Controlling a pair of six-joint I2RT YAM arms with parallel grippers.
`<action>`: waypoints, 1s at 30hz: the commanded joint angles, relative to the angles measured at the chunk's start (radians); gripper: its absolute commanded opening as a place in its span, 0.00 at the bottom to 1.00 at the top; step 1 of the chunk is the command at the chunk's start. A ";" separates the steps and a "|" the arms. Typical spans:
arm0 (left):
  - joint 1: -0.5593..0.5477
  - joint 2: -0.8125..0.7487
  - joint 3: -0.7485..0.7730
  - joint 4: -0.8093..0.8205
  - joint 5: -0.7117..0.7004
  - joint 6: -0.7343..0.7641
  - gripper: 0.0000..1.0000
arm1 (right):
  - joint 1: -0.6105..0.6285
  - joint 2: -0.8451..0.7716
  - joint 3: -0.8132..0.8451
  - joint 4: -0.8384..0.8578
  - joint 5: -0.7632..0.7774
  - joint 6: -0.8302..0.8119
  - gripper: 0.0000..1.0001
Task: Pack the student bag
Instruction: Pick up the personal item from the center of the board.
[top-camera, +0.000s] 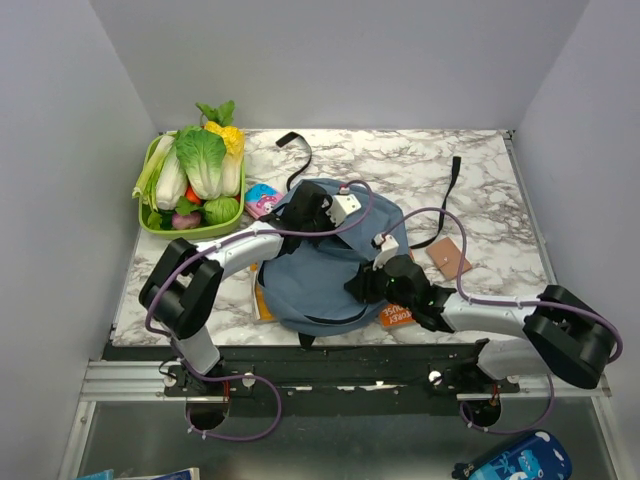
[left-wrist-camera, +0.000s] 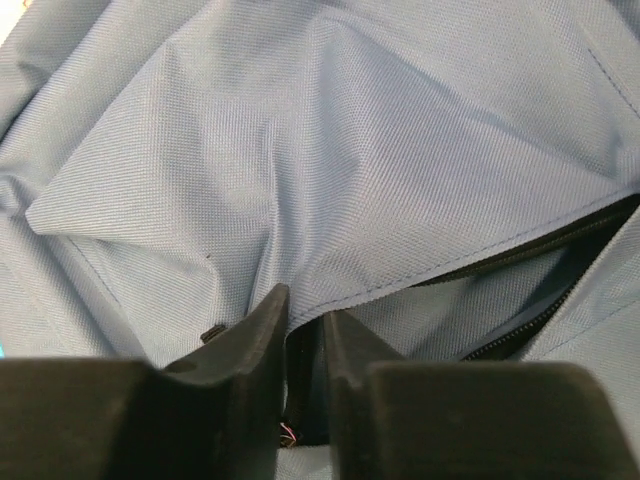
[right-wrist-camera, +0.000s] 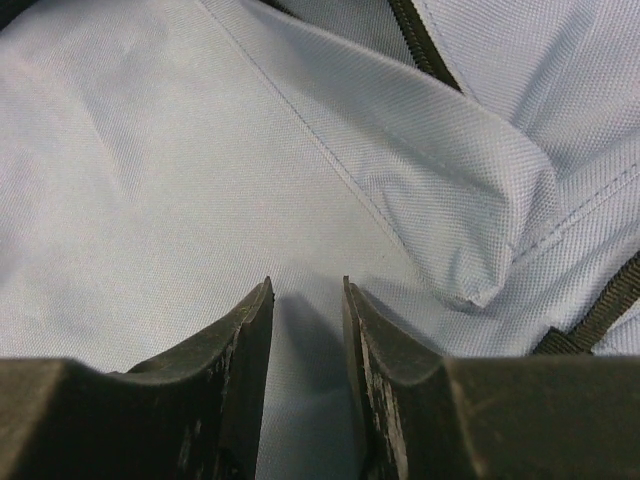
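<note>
The dusty-blue student bag (top-camera: 320, 275) lies in the middle of the table, its black straps (top-camera: 300, 160) trailing to the back. My left gripper (top-camera: 306, 216) is at the bag's far upper edge. In the left wrist view it (left-wrist-camera: 306, 305) is shut on the fabric edge beside the open black zipper (left-wrist-camera: 540, 240). My right gripper (top-camera: 363, 285) rests over the bag's right side. In the right wrist view it (right-wrist-camera: 307, 285) stands slightly open over smooth blue fabric (right-wrist-camera: 150, 180), with nothing between its jaws. An orange book (top-camera: 397, 316) lies under the right arm.
A green basket (top-camera: 150, 222) of toy vegetables stands at the back left. A pink pouch (top-camera: 262, 200) lies beside the bag's top left. A yellow book edge (top-camera: 261, 300) shows under the bag's left side. A brown notebook (top-camera: 448, 258) lies to the right.
</note>
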 joint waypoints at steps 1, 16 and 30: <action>-0.009 -0.017 -0.006 0.081 -0.042 -0.052 0.14 | 0.006 -0.036 -0.028 -0.033 0.049 0.012 0.42; -0.009 -0.161 -0.003 0.016 0.019 -0.233 0.00 | -0.248 -0.308 0.208 -0.941 0.578 0.326 0.86; -0.009 -0.229 -0.082 0.030 -0.001 -0.238 0.00 | -0.804 -0.094 0.314 -0.981 0.341 0.216 0.95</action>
